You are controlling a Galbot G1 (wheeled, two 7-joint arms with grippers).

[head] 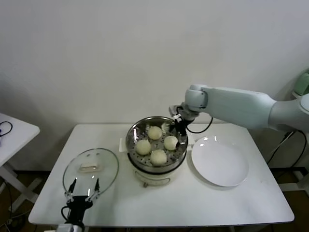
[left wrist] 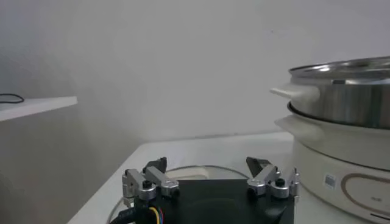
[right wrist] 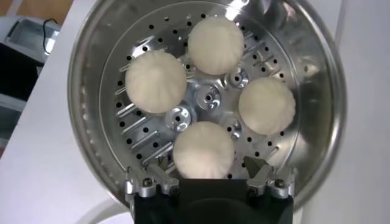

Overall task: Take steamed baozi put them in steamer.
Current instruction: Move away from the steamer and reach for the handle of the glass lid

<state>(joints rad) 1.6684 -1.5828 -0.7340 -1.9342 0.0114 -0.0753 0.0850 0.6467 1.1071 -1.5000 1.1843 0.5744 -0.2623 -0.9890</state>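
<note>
The steamer (head: 131, 137), a shiny steel pot on a cream base, stands at the table's middle. Several cream-white baozi lie on its perforated tray: one at the far side (head: 154, 132), one right (head: 170, 142), one left (head: 143, 147), one near (head: 158, 157). My right gripper (head: 178, 134) hangs over the pot's far right rim, open. In the right wrist view the gripper (right wrist: 208, 165) straddles one baozi (right wrist: 203, 146) resting on the tray, fingers (right wrist: 159, 172) apart from it. My left gripper (head: 83, 185) is parked open at the front left and also shows in the left wrist view (left wrist: 208, 164).
A flat white plate (head: 219, 164) lies right of the steamer. A glass lid (head: 91, 166) with a white handle lies left of it, under my left gripper, and also shows in the left wrist view (left wrist: 195, 172). A second white table (head: 12, 133) stands at the far left.
</note>
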